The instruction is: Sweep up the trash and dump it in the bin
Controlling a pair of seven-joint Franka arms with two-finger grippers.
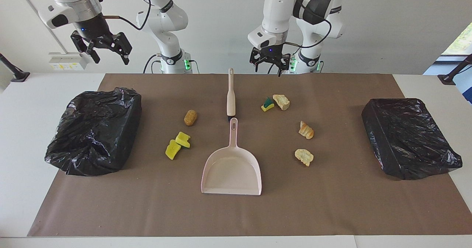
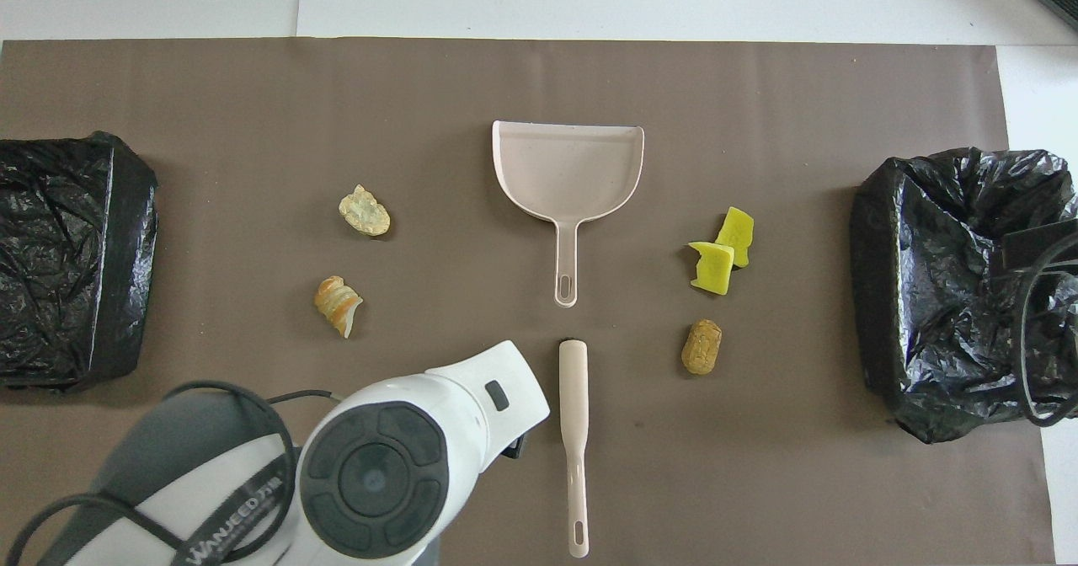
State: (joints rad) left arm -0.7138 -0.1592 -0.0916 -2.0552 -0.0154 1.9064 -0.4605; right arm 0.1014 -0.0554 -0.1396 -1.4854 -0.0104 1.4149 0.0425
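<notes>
Closest to your robots, the left gripper (image 1: 270, 61) hangs over the mat's near edge with fingers spread, and the right gripper (image 1: 104, 47) hangs spread too, high near the right arm's base; neither holds anything, so nothing looks begun. Next out lies the brush (image 1: 231, 95), handle toward the arms, likely so you can grasp it easily. Farther still, the dustpan (image 1: 231, 166) lies in line, mouth facing away. You have 7 pieces of trash (image 1: 178, 144) scattered on both sides of these tools, each group between them and a black-lined bin.
</notes>
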